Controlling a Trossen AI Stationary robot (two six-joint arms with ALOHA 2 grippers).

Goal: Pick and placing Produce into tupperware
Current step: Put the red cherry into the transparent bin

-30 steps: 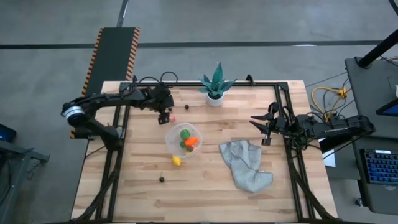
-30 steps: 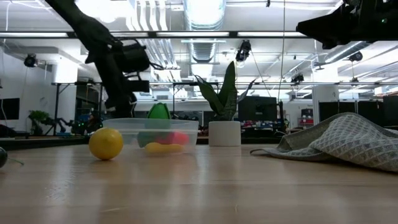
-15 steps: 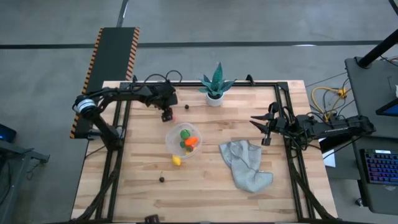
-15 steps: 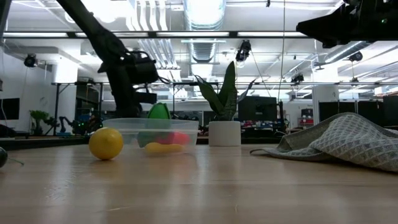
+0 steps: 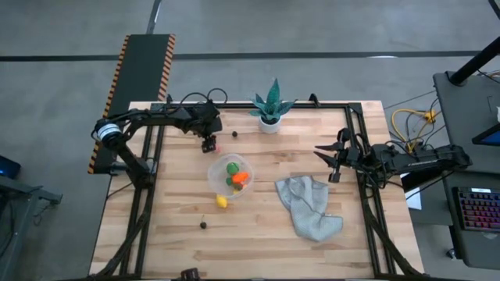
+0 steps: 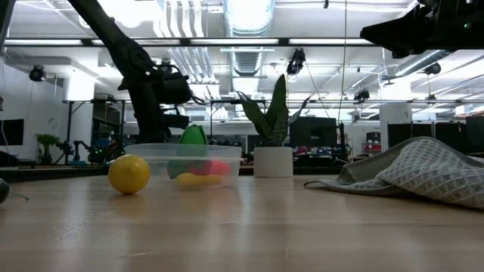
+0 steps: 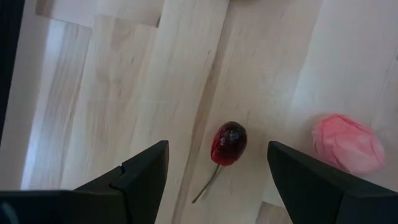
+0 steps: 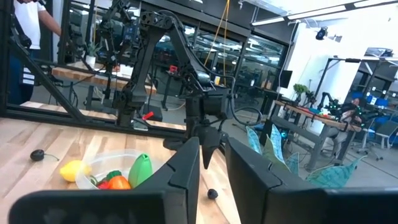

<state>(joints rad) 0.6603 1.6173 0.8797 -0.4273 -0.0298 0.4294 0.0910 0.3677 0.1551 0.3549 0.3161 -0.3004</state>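
The tupperware (image 5: 231, 176) stands mid-table and holds green, orange and red produce; it also shows in the low view (image 6: 186, 159). A yellow lemon (image 5: 222, 201) and a small dark piece (image 5: 203, 225) lie on the table nearer to the near edge. Another dark piece (image 5: 234, 133) lies near the plant. My left gripper (image 5: 209, 144) hangs open, pointing down, on the far side of the tupperware. In its wrist view a red cherry with a stem (image 7: 228, 142) lies between its fingers, untouched. A pink piece (image 7: 348, 143) lies beside it. My right gripper (image 5: 331, 162) waits nearly shut at the table's right side.
A potted spiky plant (image 5: 270, 108) stands at the far edge. A grey cloth (image 5: 308, 204) lies crumpled right of the tupperware. Black frame rails (image 5: 148, 187) run along the table's left and right sides. A person (image 8: 28, 37) stands in the room beyond.
My left gripper has moved a little toward the table's far edge, its arm drawing in, and then kept still. The produce and the tupperware have stayed where they were.
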